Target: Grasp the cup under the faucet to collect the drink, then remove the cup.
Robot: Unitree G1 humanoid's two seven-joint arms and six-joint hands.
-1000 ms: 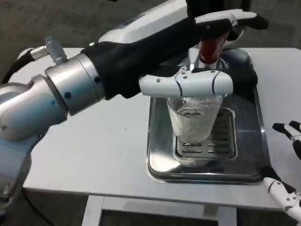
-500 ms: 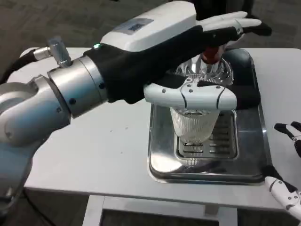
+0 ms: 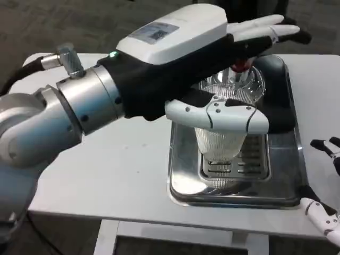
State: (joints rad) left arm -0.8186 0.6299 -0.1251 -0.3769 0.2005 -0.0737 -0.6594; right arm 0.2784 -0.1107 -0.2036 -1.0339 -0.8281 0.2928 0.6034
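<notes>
A clear ribbed cup stands upright on the grate of the steel drip tray. My left hand reaches across from the left and is held open above the cup, thumb across the front and fingers stretched behind. The red faucet tip shows just under those fingers, above the cup's mouth. Whether liquid is in the cup I cannot tell. My right hand shows at the lower right edge of the table, fingers apart and holding nothing.
The drip tray sits in the white table, with the dark back of the dispenser behind the cup. Bare tabletop lies to the left of the tray and a strip to its right.
My left hand has rolled so its white back faces up, and the cup has stayed still with its rim now showing. The right hand stays put.
</notes>
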